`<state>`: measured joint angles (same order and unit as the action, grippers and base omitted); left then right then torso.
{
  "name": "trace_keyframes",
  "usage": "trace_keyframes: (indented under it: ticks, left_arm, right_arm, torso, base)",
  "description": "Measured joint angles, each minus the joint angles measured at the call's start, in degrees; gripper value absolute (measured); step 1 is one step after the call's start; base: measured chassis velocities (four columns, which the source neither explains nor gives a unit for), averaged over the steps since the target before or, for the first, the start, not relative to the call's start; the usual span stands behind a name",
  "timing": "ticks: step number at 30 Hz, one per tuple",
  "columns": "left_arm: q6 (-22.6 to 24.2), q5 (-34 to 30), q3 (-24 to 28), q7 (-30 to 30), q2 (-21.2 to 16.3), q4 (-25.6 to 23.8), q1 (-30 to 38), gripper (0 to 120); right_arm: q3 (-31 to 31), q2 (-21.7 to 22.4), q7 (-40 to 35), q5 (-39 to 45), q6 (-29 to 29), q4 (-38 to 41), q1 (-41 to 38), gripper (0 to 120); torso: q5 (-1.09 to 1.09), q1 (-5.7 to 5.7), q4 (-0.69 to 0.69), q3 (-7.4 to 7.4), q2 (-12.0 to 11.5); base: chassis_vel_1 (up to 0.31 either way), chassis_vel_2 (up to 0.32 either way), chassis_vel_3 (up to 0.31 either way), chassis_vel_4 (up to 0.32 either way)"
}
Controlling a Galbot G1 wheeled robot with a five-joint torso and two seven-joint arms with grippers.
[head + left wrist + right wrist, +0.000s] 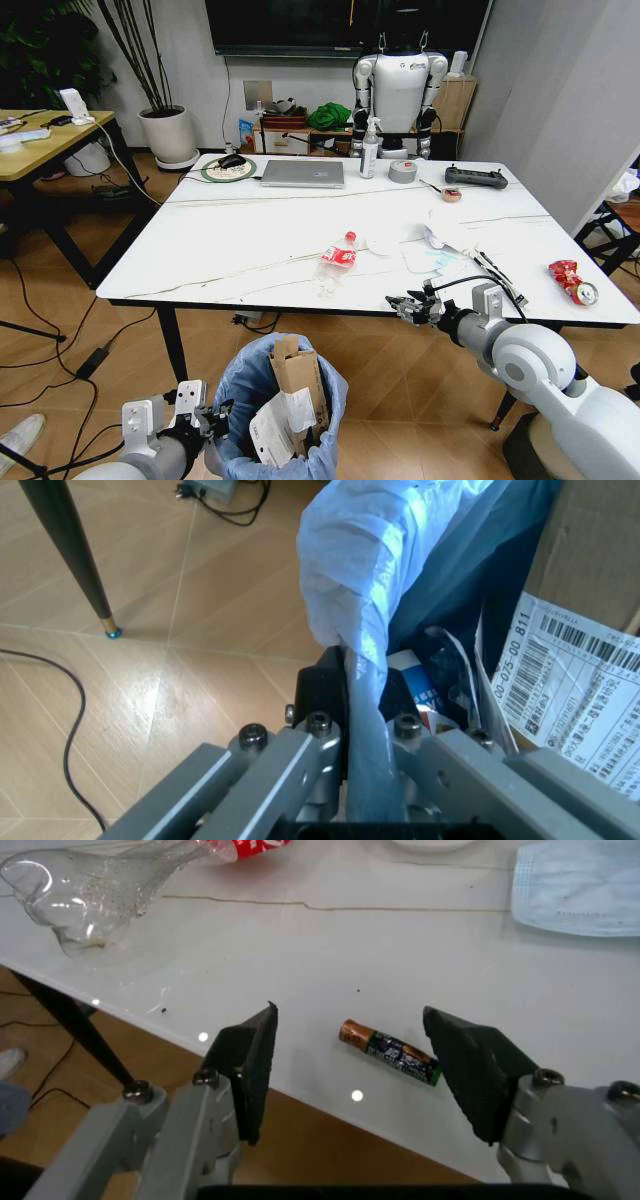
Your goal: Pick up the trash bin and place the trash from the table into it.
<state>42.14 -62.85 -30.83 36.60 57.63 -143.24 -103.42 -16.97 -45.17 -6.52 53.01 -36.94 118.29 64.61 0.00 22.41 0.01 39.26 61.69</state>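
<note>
1. My right end effector (355, 1065) hangs just above the near edge of the large white marble-look desk (250, 240). Its jaws are wide apart and hold nothing.
2. Between the two jaws lies a small cylindrical battery (390, 1052) with a copper-coloured end and a dark green label. It rests on the desk, slightly toward the jaw at 3 o'clock in the right wrist view.
3. Its long axis runs obliquely, from about 10 o'clock to 4 o'clock there, so I judge that the jaws would close more along its length than across it.
4. The crushed clear plastic bottle with the red label (337, 258) lies farther in on the desk, at about 11 o'clock from this end effector in the head view.
5. My left end effector (205, 420) is low, near the floor, clamped on the rim of the small round trash bin lined with a crinkled light-blue plastic bag (250, 375). The bin already contains a torn brown cardboard box (295, 370).
6. The right arm is clearly nearer to the battery.
</note>
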Motion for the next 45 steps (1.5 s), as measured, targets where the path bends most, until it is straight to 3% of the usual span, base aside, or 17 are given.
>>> trace_keyframes:
  ticks: [15,30,45]
  left_arm:
    - [0.0,-0.1,0.0,-0.1,0.3,0.0,-0.5,0]
    - [0.0,-0.3,0.0,-0.1,0.2,0.0,-0.6,0]
    - [0.0,-0.5,-0.1,-0.1,0.1,0.0,-0.4,0]
  right_arm:
    - [-1.3,0.5,3.6,-3.7,1.1,-0.6,1.7,45]
    - [-0.7,0.2,3.5,-5.1,1.4,-0.3,1.9,0]
    - [0.8,-0.6,1.8,-5.6,1.8,0.5,1.4,0]
  torso:
    - [0.0,0.0,0.0,0.0,0.0]
    - [0.0,0.0,0.0,0.0,0.0]
    - [0.0,0.0,0.0,0.0,0.0]
  base:
    - [0.0,0.0,0.0,0.0]
    - [0.0,0.0,0.0,0.0]
    - [0.0,0.0,0.0,0.0]
